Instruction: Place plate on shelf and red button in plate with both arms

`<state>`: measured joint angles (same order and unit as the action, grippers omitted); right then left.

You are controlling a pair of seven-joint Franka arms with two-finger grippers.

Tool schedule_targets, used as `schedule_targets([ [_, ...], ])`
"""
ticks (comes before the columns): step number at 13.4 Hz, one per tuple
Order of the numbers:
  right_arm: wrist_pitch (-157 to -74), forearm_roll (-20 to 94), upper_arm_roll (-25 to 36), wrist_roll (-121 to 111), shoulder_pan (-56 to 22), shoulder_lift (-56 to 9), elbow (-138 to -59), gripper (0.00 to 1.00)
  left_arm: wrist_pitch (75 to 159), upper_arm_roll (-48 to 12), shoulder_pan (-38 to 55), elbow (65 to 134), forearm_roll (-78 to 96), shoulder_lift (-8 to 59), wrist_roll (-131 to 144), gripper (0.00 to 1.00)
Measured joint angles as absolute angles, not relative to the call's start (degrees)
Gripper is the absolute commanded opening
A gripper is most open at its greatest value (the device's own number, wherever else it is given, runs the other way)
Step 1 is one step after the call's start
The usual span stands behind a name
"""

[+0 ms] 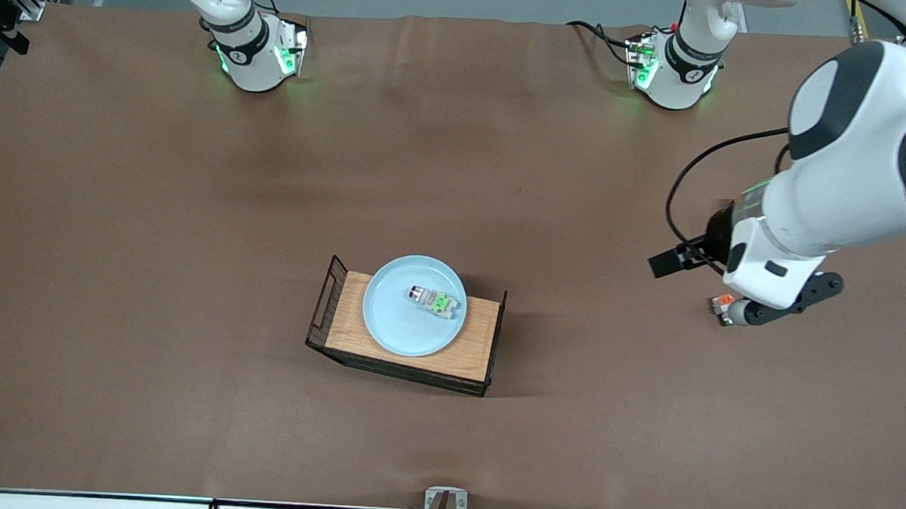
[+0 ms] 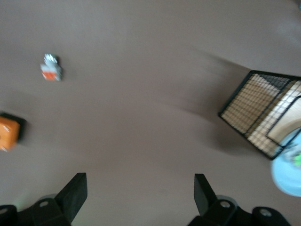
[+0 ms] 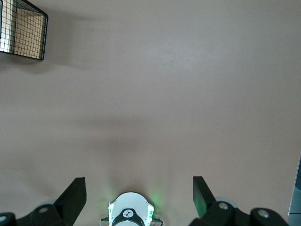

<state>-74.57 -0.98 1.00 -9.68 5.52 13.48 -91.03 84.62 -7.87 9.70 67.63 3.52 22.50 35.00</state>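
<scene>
The left gripper (image 2: pixel 136 200) stands with its fingers (image 2: pixel 75 193) spread wide and nothing between them, hanging over bare brown table (image 1: pixel 154 192) toward the left arm's end; in the front view it sits at the right edge of the frame, mostly hidden under the arm's white wrist. Just beneath that wrist in the front view lies a small grey piece with an orange block (image 1: pixel 723 302), which also shows at the upper left of the left wrist view (image 2: pixel 51 68). An orange box (image 2: pixel 8 133) lies at the left edge of that wrist view.

The right gripper (image 3: pixel 136 200) is likewise spread wide and empty, over bare table, with the right arm's base (image 3: pixel 129 214) showing between its fingers at the bottom of the right wrist view. In the front view this gripper shows partly at the upper left edge.

The plate (image 1: pixel 414 305) lies on a wooden tray with black wire ends (image 1: pixel 356 323), just below the centre of the front view. A small grey piece with green on it lies on its side on the plate, well apart from both grippers.
</scene>
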Motion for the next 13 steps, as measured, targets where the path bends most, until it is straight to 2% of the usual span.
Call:
schedule_targets([
  [3,-74.58,-0.98,0.73,-9.61,5.22,13.47,-91.07,1.00,83.89,-7.80,6.47,68.48,3.01,20.07,18.45,1.00],
  [8,-76.42,-0.98,0.73,-9.61,5.21,13.29,-90.91,1.00,83.44,-7.79,4.25,72.02,2.93,15.15,11.99,1.00],
  [13,-76.69,-0.98,0.59,-9.65,3.79,10.93,-90.96,1.00,86.75,-7.79,4.23,84.26,1.13,5.35,5.86,1.00],
])
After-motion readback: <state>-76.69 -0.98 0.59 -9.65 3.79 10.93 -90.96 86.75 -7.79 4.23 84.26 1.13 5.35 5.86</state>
